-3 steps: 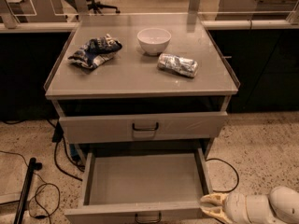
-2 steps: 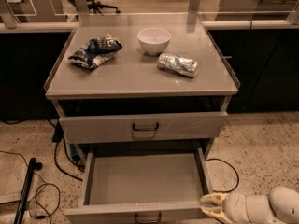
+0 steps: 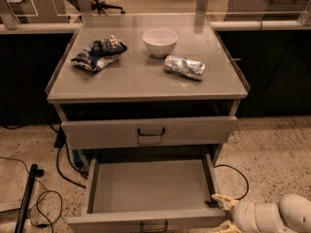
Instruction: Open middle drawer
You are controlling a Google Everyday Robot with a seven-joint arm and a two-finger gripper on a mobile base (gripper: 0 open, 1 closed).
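The middle drawer [image 3: 148, 186] is pulled far out toward me and shows a plain grey inside. Its low front [image 3: 107, 222] runs along the bottom edge of the view, with a small dark loop handle [image 3: 154, 225]. My gripper [image 3: 224, 212] is at the bottom right, just beside the drawer's front right corner. Its two cream fingers [image 3: 219, 199] are spread apart and hold nothing. The white arm [image 3: 277, 217] extends off to the right.
A shut grey drawer [image 3: 150, 131] sits above the open one. On the cabinet top [image 3: 136, 79] are a white bowl [image 3: 160, 41], a blue chip bag [image 3: 98, 53] and a silver packet [image 3: 184, 67]. Cables [image 3: 46, 198] and a black pole [image 3: 26, 198] lie on the floor at the left.
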